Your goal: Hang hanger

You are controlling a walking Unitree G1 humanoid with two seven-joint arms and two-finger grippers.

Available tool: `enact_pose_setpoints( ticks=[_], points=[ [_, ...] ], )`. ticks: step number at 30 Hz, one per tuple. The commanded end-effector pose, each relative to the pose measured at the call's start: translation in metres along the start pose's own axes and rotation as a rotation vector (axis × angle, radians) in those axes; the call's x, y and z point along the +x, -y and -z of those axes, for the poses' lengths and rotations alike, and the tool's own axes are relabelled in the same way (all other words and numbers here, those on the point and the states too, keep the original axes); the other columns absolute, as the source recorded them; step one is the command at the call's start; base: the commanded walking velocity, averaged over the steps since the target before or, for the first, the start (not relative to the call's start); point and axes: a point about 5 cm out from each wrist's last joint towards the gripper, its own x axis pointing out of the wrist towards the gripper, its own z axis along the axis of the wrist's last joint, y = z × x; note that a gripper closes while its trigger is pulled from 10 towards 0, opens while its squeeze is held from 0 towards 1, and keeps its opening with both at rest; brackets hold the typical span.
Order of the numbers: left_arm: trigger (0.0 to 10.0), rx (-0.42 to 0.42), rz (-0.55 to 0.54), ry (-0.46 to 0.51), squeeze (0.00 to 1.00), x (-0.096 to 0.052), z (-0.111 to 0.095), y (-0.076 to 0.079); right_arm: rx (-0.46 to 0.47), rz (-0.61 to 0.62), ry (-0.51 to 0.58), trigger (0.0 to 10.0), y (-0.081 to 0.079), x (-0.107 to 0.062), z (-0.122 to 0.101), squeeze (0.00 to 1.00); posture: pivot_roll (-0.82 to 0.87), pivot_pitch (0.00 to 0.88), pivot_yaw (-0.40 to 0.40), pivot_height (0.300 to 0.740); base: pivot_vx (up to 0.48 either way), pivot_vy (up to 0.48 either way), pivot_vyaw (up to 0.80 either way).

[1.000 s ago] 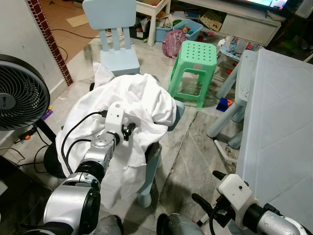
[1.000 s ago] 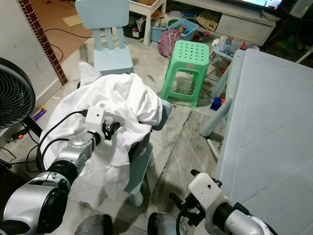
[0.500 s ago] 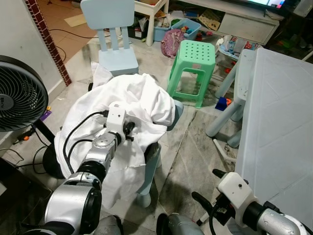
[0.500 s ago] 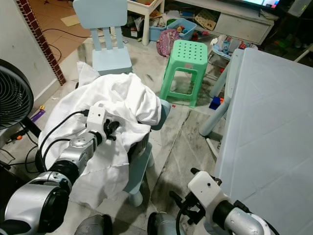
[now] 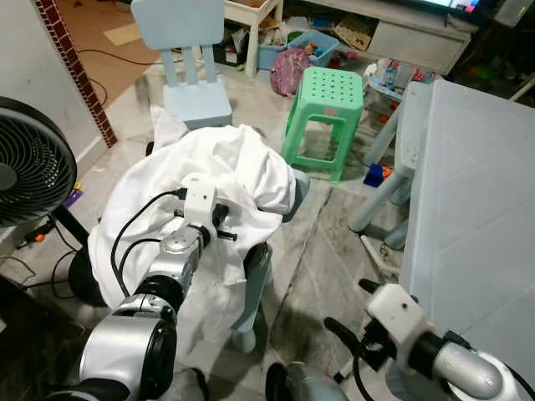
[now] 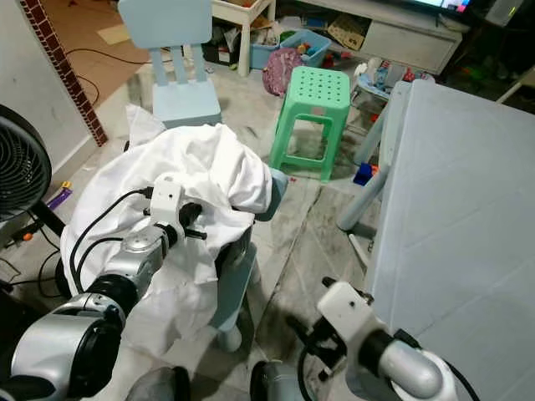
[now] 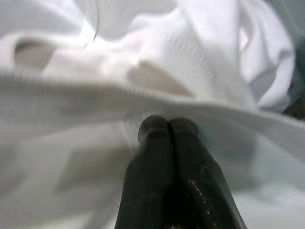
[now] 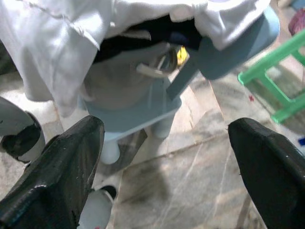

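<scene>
Left wrist view shows the left gripper (image 7: 167, 128) with its two black fingers (image 7: 155, 157) squeezed tight together, tips pressed into a ribbed fold of the white shirt (image 5: 226, 167); it looks like they pinch the cloth, but no cloth shows between them, so I cannot tell. From the head views, the shirt lies heaped over the small blue chair (image 5: 299, 185), and the left arm reaches onto the heap. Compared with a second ago, the whole picture has slid a little, so the head moved; the left gripper has stayed almost in the same spot on the shirt. The right gripper (image 8: 167, 157) is held well above the floor with its fingers wide apart, holding nothing, and it has swung a bit nearer the chair. A hanger cannot be made out anywhere; it may be hidden under the cloth. So the job looks barely begun: the hanger must be found first
</scene>
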Motion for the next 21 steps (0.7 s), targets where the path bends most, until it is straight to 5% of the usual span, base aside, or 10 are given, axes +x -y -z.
enact_pose_setpoints(
  ticks=[1, 9, 21],
  points=[
    [0.0, 0.002, -0.007, 0.034, 0.0, -0.001, -0.003, 0.001, 0.0, -0.011, -0.014, 10.0, 0.0, 0.002, 0.005, 0.0, -0.19, 0.087, -0.094, 0.74, 0.0, 0.0, 0.0],
    [0.0, -0.009, -0.067, 0.162, 0.0, -0.012, -0.011, 0.006, -0.021, -0.012, -0.006, 10.0, 0.007, 0.011, 0.006, 0.0, -0.16, 0.062, -0.099, 0.74, 0.0, 0.0, 0.0],
    [0.0, 0.02, -0.166, 0.195, 0.0, -0.067, 0.016, 0.018, -0.039, -0.014, 0.009, 10.0, 0.01, 0.02, 0.007, 0.0, -0.12, 0.057, -0.1, 0.74, 0.0, 0.0, 0.0]
  ],
)
